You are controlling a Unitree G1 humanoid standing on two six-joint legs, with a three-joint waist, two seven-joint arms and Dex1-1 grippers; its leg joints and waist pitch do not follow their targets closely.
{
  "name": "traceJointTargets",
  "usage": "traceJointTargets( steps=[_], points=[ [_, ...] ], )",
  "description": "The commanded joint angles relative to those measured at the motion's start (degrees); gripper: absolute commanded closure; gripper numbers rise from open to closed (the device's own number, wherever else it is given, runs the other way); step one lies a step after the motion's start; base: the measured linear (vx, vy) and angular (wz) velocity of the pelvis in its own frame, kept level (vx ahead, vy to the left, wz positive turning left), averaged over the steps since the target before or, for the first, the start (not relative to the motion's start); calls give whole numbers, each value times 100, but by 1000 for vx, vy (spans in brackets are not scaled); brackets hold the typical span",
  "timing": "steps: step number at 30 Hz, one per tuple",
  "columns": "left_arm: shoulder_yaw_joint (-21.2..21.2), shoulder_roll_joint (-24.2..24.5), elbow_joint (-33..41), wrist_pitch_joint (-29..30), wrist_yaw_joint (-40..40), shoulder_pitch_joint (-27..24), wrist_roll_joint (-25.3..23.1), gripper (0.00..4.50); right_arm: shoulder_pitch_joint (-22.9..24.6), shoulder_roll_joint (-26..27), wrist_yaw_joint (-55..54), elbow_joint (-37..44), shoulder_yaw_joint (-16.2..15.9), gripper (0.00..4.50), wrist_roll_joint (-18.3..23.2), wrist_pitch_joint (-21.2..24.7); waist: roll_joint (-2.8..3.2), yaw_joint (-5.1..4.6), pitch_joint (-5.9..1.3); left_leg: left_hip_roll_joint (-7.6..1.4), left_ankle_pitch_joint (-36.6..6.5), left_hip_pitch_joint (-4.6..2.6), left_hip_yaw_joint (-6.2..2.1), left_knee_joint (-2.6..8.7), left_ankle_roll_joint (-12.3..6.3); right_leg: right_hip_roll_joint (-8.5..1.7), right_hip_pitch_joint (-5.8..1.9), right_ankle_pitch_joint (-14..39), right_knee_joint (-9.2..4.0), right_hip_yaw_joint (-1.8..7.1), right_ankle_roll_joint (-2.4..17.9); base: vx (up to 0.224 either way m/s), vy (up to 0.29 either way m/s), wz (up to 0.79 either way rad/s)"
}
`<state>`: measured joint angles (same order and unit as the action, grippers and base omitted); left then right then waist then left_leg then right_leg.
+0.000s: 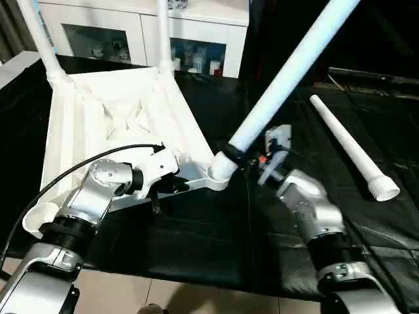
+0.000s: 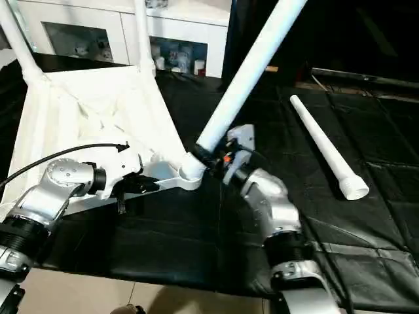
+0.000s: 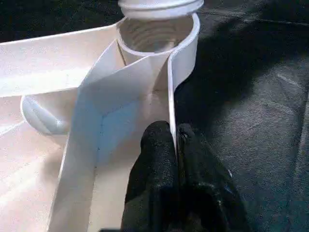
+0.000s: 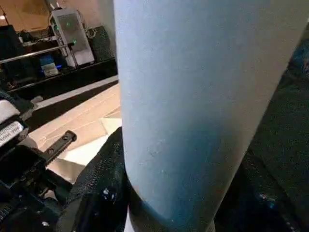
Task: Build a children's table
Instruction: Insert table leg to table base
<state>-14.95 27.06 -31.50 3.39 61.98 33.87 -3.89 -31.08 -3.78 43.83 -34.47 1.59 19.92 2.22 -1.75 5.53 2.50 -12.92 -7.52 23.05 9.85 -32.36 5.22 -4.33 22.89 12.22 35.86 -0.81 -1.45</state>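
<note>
Upside down on the black mat, the tabletop (image 1: 85,118) has its near rim pinched between the left gripper (image 3: 175,145)'s closed fingers. Just beyond them, the right gripper (image 1: 245,159) clasps a tilted leg (image 1: 288,75) at the corner socket (image 3: 159,29); another leg (image 1: 347,147) lies well off to its right.

Right gripper (image 2: 208,157) grips tilted leg (image 2: 245,75) at corner socket (image 2: 190,171) of table top (image 2: 85,111). Spare leg (image 2: 324,147) lies well apart from table top.

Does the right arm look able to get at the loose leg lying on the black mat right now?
Probably not: the right claw is shut on a leg at the corner socket. The loose leg lies unobstructed.
</note>
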Motion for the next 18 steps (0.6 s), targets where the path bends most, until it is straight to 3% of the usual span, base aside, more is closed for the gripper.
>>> traceJointTargets(
  steps=[1,5,10,11,13,18],
  points=[
    [-83,-37,-23,-137,-37,124,-52,450,64,-13,-186,-205,-59,261,-212,-269,69,-2,-401,18,-1162,-206,78,304,18,-204,-239,-324,-309,69,1351,0,0,0],
    [-69,-31,-42,-151,-42,155,-46,450,208,-85,-180,-382,-50,261,-353,-444,63,0,-395,22,-1243,-207,78,304,38,-202,-231,-178,-318,77,1295,0,0,0],
    [-66,-35,-129,-202,-53,182,-71,450,369,-145,-23,-520,7,261,-324,-526,60,15,-410,27,-1117,-198,73,290,-50,-192,-246,-430,-298,70,1310,0,0,0],
    [-66,-39,-146,-212,-59,189,-77,450,387,-151,7,-527,24,261,-294,-513,87,20,-413,30,-1109,-200,72,284,-65,-192,-243,-463,-295,72,1317,0,0,0],
    [-66,-43,-179,-232,-74,206,-89,450,419,-170,64,-546,23,261,-271,-532,71,21,-414,27,-1142,-201,70,288,-72,-191,-250,-454,-298,69,1328,0,0,0],
    [-75,-53,-311,-272,-136,303,-153,450,574,-351,422,-437,-191,261,-393,-573,73,40,-408,25,-1244,-206,65,289,-51,-193,-253,-314,-313,67,1328,0,0,0]
  ],
)
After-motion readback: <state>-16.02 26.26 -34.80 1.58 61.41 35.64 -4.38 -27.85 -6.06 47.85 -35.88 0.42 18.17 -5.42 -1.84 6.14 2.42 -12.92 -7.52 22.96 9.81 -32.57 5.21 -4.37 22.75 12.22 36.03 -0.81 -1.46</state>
